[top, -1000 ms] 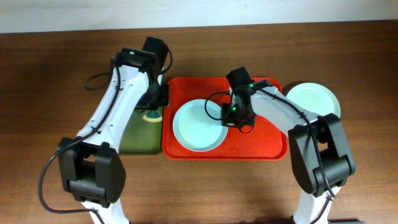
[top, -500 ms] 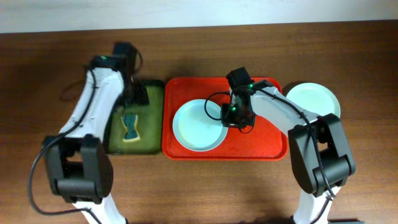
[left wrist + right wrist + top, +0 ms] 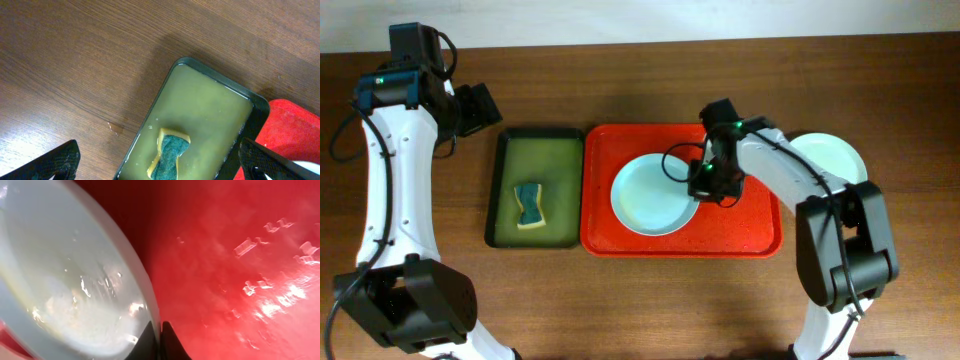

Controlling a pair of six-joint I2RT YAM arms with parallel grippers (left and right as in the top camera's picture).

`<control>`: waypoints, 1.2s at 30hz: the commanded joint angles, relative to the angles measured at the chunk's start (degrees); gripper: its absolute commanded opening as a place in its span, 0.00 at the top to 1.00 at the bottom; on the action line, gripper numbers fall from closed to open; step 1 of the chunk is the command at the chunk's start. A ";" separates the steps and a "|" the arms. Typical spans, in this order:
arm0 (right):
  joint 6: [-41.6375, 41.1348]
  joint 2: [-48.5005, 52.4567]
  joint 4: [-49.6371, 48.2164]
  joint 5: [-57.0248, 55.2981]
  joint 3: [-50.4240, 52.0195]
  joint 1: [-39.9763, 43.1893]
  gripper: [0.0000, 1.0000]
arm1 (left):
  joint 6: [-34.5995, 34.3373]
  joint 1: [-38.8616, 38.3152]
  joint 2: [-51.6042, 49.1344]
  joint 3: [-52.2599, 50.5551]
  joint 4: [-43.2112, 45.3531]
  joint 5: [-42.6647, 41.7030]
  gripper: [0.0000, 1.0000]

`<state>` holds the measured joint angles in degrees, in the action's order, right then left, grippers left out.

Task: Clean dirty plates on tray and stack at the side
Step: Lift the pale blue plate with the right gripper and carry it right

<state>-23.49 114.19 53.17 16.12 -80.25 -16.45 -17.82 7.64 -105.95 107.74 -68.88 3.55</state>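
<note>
A pale plate lies on the red tray, and its wet surface fills the left of the right wrist view. My right gripper is shut on the plate's right rim, its two dark fingertips pinching the edge over the tray floor. A second, mint-green plate sits on the table right of the tray, partly behind the right arm. My left gripper hangs open above bare wood, up and left of the green tray, holding nothing; its fingers stand wide apart.
A dark green tray of yellowish liquid lies left of the red tray, touching it. A blue-and-yellow sponge lies loose in it, also seen as the sponge below my left wrist. Brown wooden table all around.
My left gripper has opened, left the sponge in the green tray and swung away to the far left. The right gripper has shifted the plate slightly right.
</note>
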 commanded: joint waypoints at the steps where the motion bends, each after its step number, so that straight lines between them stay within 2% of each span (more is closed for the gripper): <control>1: 2.23 -0.70 5.86 0.33 -7.15 0.26 0.96 | -0.13 0.20 0.17 0.31 0.02 -0.37 0.01; 5: 1.97 -0.70 9.66 0.24 -17.18 -1.86 0.96 | -0.15 0.20 0.17 0.31 0.02 -0.35 0.01; 9: -3.08 -0.68 2.58 -5.75 -19.58 -8.55 0.96 | -0.15 0.20 0.17 0.31 0.02 -0.37 0.01; 12: -4.48 -0.63 -7.76 -18.14 -19.56 -16.96 0.96 | -0.15 0.20 0.17 0.31 0.02 -0.37 0.01; 16: -4.33 -0.63 -17.90 -43.23 -19.56 -27.71 0.96 | -0.15 0.20 0.17 0.31 0.02 -0.37 0.01; 19: 6.69 -0.63 -27.54 -58.90 -19.56 -33.53 0.96 | -0.15 0.20 0.17 0.31 0.02 -0.37 0.01; 22: 29.42 -0.63 -42.18 -71.97 -19.58 -38.49 0.96 | -0.15 0.20 0.17 0.31 0.02 -0.37 0.01; 26: 43.25 -0.63 -55.36 -76.83 -19.58 -40.94 0.96 | -0.15 0.20 0.17 0.31 0.02 -0.37 0.01; 35: 44.35 -0.63 -57.18 -76.74 -19.56 -40.79 0.96 | -0.15 0.20 0.17 0.31 0.02 -0.37 0.01; 36: 39.91 -0.59 -55.08 -75.80 -19.56 -40.06 0.96 | -0.15 0.20 0.17 0.31 0.02 -0.37 0.00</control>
<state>20.67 114.43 -3.33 -59.09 -98.91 -57.17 -17.80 7.64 -105.97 107.74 -68.84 3.38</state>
